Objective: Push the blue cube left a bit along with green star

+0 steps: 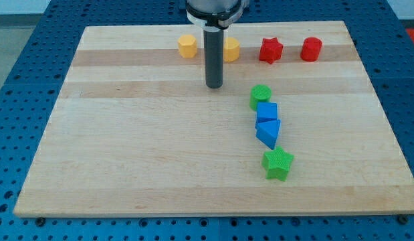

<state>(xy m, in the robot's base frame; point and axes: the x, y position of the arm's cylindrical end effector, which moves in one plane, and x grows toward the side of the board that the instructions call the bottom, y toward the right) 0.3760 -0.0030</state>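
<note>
The blue cube (pixel 266 112) sits right of the board's middle, between a green cylinder (pixel 261 96) just above it and a blue triangular block (pixel 268 132) just below it; all three touch in a column. The green star (pixel 278 164) lies below the blue triangular block, close to it. My tip (pixel 214 86) rests on the board up and to the left of the column, about a block's width left of the green cylinder and apart from every block.
Along the view's top stand a yellow hexagonal block (pixel 186 47), a second yellow block (pixel 230 49) partly hidden behind the rod, a red star (pixel 270 50) and a red cylinder-like block (pixel 312 49). The wooden board (pixel 126 147) lies on a blue perforated table.
</note>
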